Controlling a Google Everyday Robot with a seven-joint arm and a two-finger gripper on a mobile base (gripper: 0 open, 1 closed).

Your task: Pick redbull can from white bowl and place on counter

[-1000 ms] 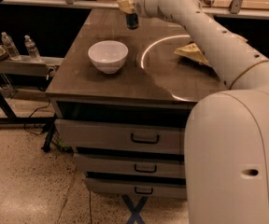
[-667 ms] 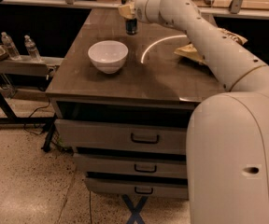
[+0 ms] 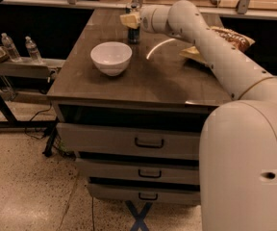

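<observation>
The redbull can (image 3: 133, 35) stands upright at the far part of the counter (image 3: 129, 88), behind and a little right of the white bowl (image 3: 111, 57). Only its dark lower part shows clearly. My gripper (image 3: 130, 20) is at the can's upper part and is opening. I cannot tell whether the can's base touches the counter top. The white bowl is empty and sits near the counter's left front. Part of the thin white circle (image 3: 154, 49) shows right of the can.
A crinkled chip bag (image 3: 225, 37) lies at the far right of the counter, partly under my arm (image 3: 215, 52). Two water bottles (image 3: 20, 47) stand on a low shelf to the left. Drawers (image 3: 148, 142) are below the counter's front edge.
My gripper has carried the can a little left and lower, down toward the counter top behind the bowl. The bowl has not moved.
</observation>
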